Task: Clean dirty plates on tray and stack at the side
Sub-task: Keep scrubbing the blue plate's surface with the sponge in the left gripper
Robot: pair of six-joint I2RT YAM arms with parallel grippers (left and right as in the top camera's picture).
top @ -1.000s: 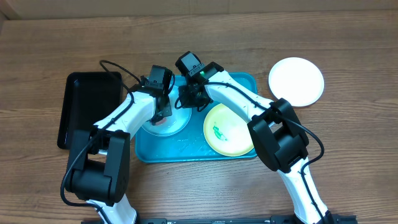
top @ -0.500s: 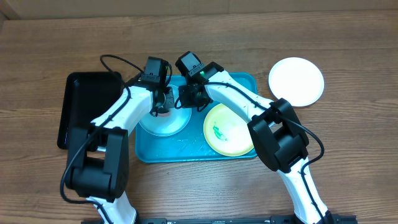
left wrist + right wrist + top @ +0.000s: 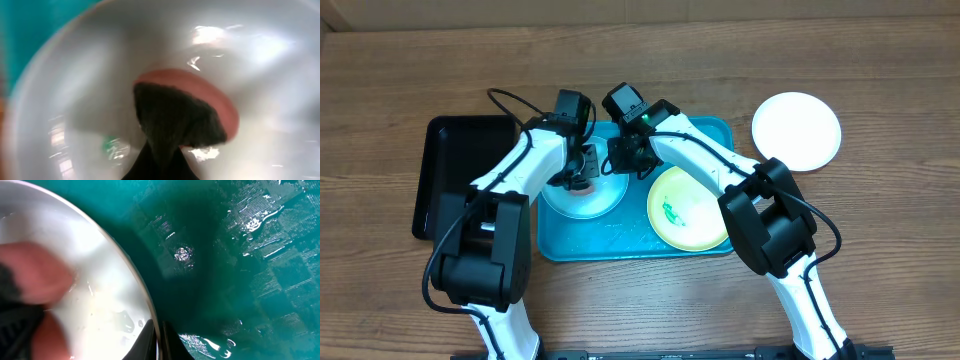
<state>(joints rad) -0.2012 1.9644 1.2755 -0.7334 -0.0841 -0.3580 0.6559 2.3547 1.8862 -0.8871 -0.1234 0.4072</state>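
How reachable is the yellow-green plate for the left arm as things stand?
Probably yes: the yellow-green plate lies open on the tray, beside the cyan plate under the left gripper and its sponge; the right arm overhangs only its far edge.

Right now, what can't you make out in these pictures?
- Overhead: both arms cover much of the light cyan plate, so any smears there are hidden.
- Left wrist: the pink and dark pad on that plate is blurred, too close to the lens; what grips it is cut off at the bottom edge.
- Right wrist: only the tips of the right fingers show at the plate's rim; the bottom edge cuts off the rest.
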